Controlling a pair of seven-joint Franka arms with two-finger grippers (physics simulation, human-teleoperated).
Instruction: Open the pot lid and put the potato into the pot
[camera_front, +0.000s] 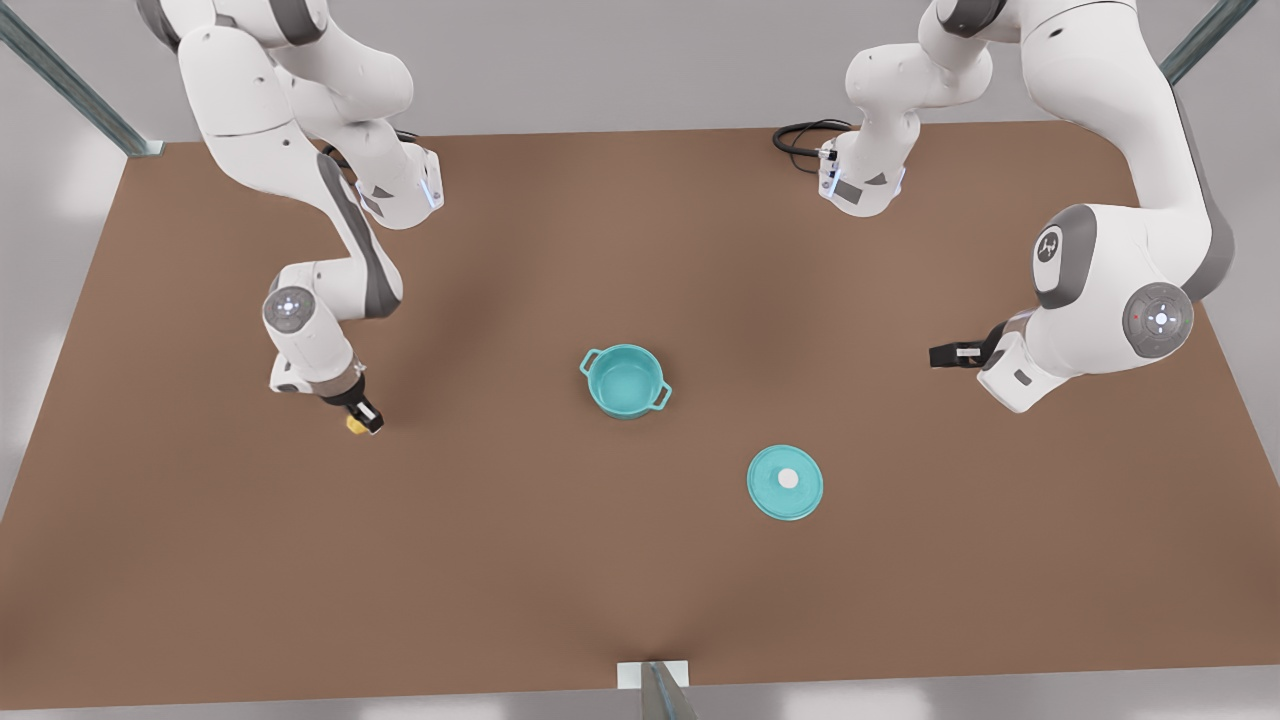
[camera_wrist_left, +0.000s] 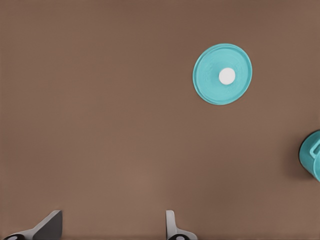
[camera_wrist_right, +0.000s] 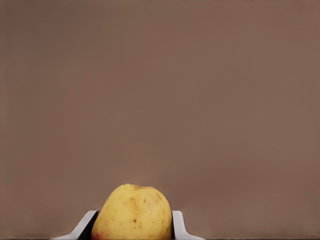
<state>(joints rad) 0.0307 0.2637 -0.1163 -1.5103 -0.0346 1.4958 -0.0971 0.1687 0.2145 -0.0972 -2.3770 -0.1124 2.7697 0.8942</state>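
Observation:
The teal pot (camera_front: 625, 380) stands uncovered at the table's middle, its inside bare. The pot lid (camera_front: 785, 482), a flat teal disc with a white knob, lies on the table toward the front view's right of the pot. At the front view's left, my right gripper (camera_front: 362, 418) is shut on the yellow potato (camera_front: 355, 425), low over the table; the potato (camera_wrist_right: 132, 212) sits between the right gripper's (camera_wrist_right: 132, 224) fingers. My left gripper (camera_front: 942, 355) hangs open at the front view's right, holding nothing. Beyond the left gripper (camera_wrist_left: 112, 226) lie the lid (camera_wrist_left: 222, 75) and the pot's edge (camera_wrist_left: 312, 155).
The brown table (camera_front: 640, 580) carries the two arm bases at its far side, with a black cable coil (camera_front: 800, 135) near one. A small bracket (camera_front: 652, 675) sits at the near edge.

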